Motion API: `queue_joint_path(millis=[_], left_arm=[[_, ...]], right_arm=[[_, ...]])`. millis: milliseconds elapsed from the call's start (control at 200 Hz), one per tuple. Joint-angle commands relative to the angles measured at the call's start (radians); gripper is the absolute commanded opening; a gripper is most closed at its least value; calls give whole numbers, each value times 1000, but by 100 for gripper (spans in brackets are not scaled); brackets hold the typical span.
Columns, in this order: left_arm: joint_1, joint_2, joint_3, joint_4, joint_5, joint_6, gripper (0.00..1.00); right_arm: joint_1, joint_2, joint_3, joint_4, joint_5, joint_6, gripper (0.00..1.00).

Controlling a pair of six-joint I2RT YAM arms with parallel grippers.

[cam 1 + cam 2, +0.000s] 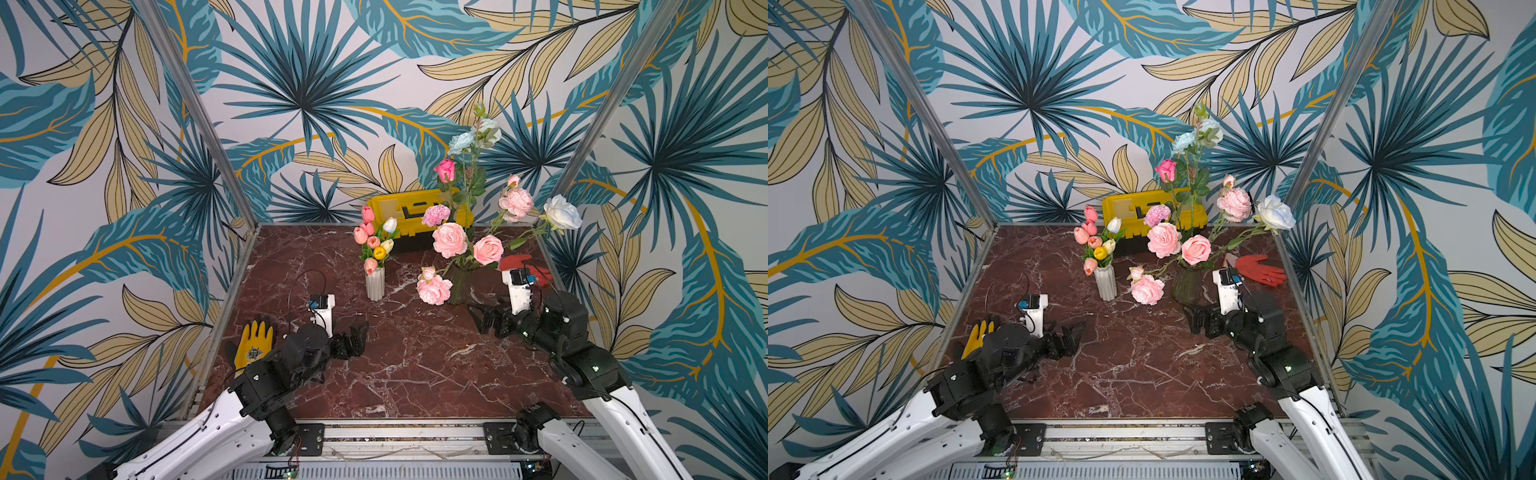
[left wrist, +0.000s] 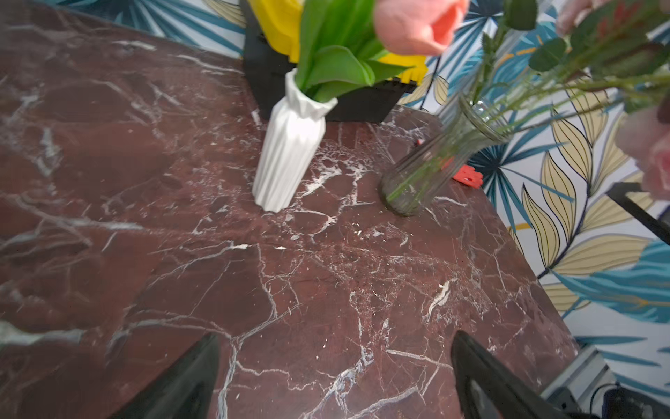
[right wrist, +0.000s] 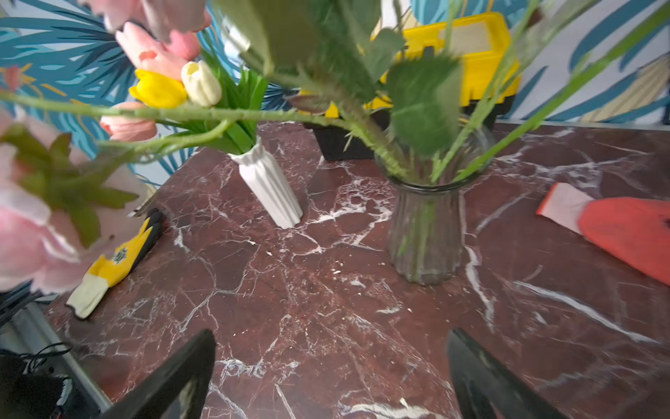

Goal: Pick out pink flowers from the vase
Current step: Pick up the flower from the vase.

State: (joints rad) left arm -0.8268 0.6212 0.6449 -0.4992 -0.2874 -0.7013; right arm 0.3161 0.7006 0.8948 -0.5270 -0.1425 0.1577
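Observation:
A clear glass vase (image 1: 459,286) (image 3: 424,232) at the back right holds pink flowers: a pale peony (image 1: 449,240), a rose (image 1: 488,249), a hot-pink rose (image 1: 445,169), a carnation (image 1: 435,215), a drooping peony (image 1: 434,289) and a high peony (image 1: 515,202). Left of it, a white ribbed vase (image 1: 375,284) (image 2: 286,152) carries pink tulips (image 1: 365,228) among yellow and white ones. My left gripper (image 1: 359,331) (image 2: 336,335) hovers open over bare marble, short of the white vase. Just right of the glass vase, my right gripper (image 1: 478,319) (image 3: 331,332) is open and empty.
A yellow toolbox (image 1: 411,212) stands against the back wall behind the vases. A yellow glove (image 1: 253,343) lies at the left edge, a red glove (image 1: 1260,268) at the right edge. A white rose (image 1: 563,212) and pale blue flowers (image 1: 473,137) share the glass vase.

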Motion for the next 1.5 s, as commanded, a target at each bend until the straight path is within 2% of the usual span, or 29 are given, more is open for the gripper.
queue_joint_path(millis=[0,145,200,355,411,501,626,716,801,841,1132,1322,1497], left_arm=[[2,-31,36,-173,-81,-92,100],[5,-103,61,-208,-82,-36,100],[5,-122,81,-230,-86,5,100],[4,-165,110,-233,-39,174,99],[4,-164,120,-234,-47,217,100],[5,-144,130,-233,-81,268,99],[5,-146,128,-233,-202,289,99],[5,-187,117,-214,-215,320,99],[5,-215,101,-192,-197,331,99],[5,-220,97,-194,-200,325,100],[5,-346,95,-200,-269,338,99],[5,-413,72,-207,-276,364,99],[5,-415,70,-205,-292,368,99]], right_arm=[[6,18,84,-105,91,35,99],[6,-2,96,-33,27,20,99],[6,-8,86,-19,-34,-31,100],[6,-15,84,-38,-79,-177,99],[6,-36,50,3,-60,-229,99],[6,-98,-82,174,-24,-331,99],[6,-168,-265,441,57,-447,99],[6,-142,-356,607,98,-514,99],[6,-66,-406,769,241,-501,99],[5,-18,-416,839,268,-504,99],[4,303,-437,1253,269,-462,84],[-10,409,-427,1384,277,-442,69],[-15,458,-412,1420,227,-422,50]])
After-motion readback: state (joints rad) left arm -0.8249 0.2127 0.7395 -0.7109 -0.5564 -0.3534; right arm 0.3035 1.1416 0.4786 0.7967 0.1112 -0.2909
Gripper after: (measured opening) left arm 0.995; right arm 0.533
